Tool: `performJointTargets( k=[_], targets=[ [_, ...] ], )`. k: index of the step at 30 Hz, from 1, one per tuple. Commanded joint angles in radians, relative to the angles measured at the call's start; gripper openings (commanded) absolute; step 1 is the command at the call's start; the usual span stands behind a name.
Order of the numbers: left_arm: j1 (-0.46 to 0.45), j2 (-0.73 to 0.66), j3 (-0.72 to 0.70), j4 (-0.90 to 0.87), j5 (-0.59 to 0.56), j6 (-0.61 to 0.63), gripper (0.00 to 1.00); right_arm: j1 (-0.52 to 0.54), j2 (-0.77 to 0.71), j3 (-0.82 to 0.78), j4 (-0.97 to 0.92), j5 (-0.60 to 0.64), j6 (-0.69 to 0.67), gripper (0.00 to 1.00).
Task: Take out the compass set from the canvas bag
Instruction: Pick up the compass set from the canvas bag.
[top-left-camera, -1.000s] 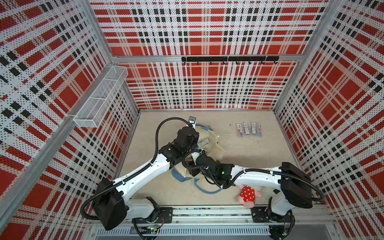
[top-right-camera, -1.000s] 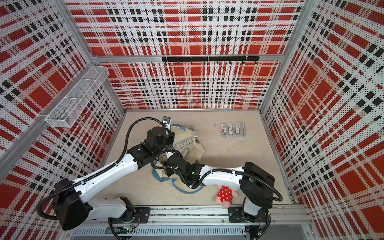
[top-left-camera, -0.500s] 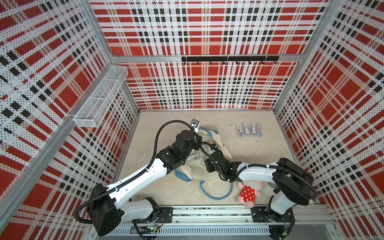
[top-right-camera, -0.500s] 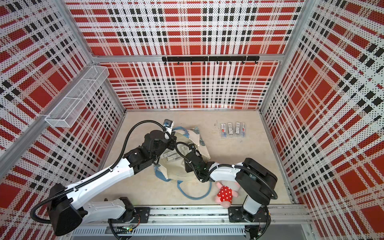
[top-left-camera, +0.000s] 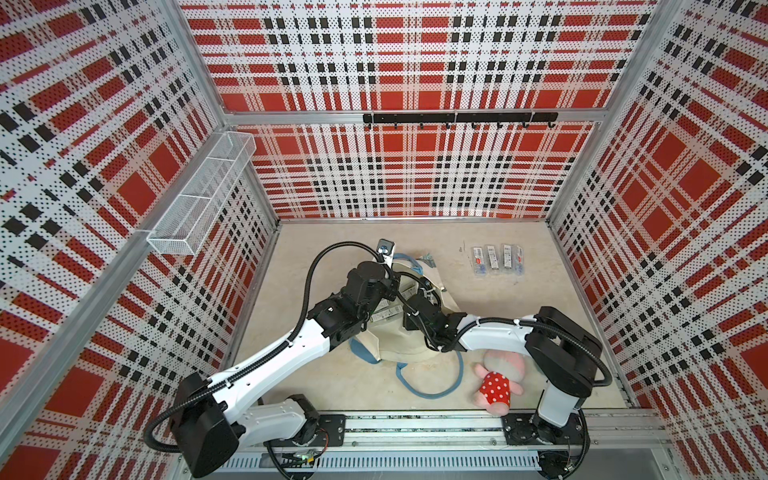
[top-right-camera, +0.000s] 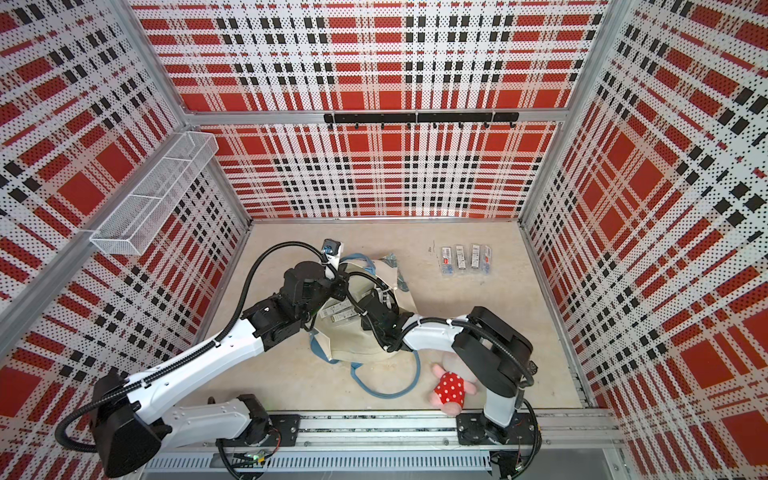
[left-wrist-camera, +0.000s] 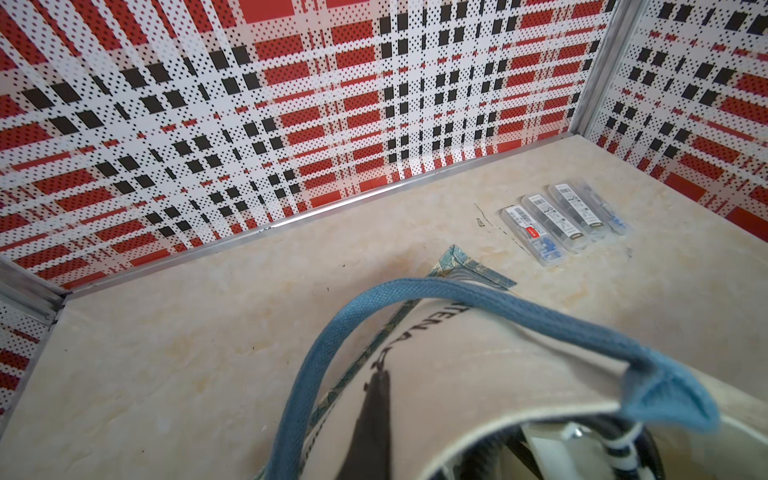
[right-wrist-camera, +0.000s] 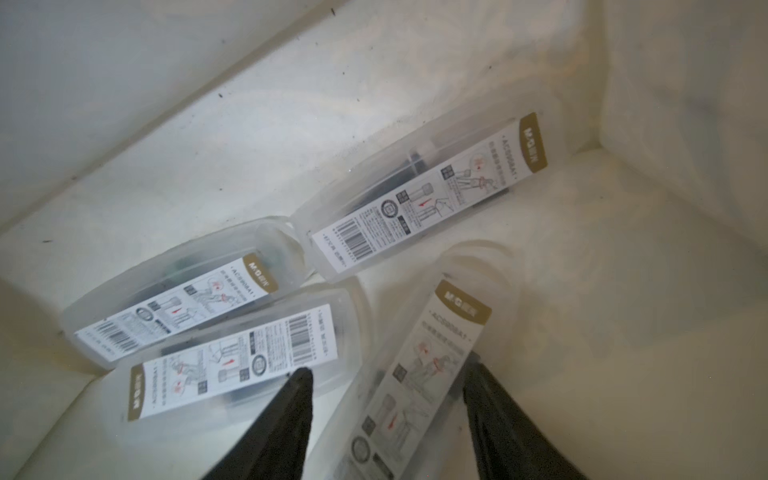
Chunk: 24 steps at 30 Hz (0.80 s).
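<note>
Reaching into the mouth of the canvas bag (top-left-camera: 397, 343), which lies slumped on its side near the middle of the table (top-left-camera: 332, 386), my right gripper (right-wrist-camera: 386, 374) stands spread. Its two dark fingers (right-wrist-camera: 286, 419) sit either side of the nearest compass set (right-wrist-camera: 432, 361); whether they touch its clear case I cannot tell. Just beyond, three more cases (right-wrist-camera: 232, 357) lie on the bag's pale floor, two side by side and touching, one angled off toward the far fold. Cloth walls rise close on both sides, so room in here is tight. My left gripper (left-wrist-camera: 376, 395) is pinched closed on the bag's wall just below the rim (left-wrist-camera: 519, 419) and holds the mouth lifted, with a blue strap (left-wrist-camera: 457, 291) arching above it. Outside, a row of four cases (top-left-camera: 496, 258) sits near the far right corner, well apart from the bag, with bare table between. A plush toy (top-left-camera: 496, 380) lies near my right arm's base.
</note>
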<state>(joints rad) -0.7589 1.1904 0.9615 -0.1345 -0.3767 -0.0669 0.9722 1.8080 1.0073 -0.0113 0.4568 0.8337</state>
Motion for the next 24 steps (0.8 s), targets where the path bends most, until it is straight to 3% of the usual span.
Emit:
performJointTargets(
  k=[1,9,19,24],
  targets=[
    [-0.014,-0.030,-0.016,0.080,0.045,-0.010,0.00,-0.001,0.066,0.072,-0.099,0.025,0.074,0.63],
    [-0.008,-0.035,-0.028,0.090,0.058,-0.007,0.00,-0.010,0.190,0.168,-0.198,-0.027,0.106,0.65],
    [0.009,-0.036,-0.036,0.095,0.078,-0.004,0.00,-0.017,0.309,0.270,-0.250,-0.117,0.069,0.60],
    [0.015,-0.036,-0.037,0.096,0.081,-0.004,0.00,-0.019,0.306,0.292,-0.251,-0.139,0.031,0.66]
  ],
)
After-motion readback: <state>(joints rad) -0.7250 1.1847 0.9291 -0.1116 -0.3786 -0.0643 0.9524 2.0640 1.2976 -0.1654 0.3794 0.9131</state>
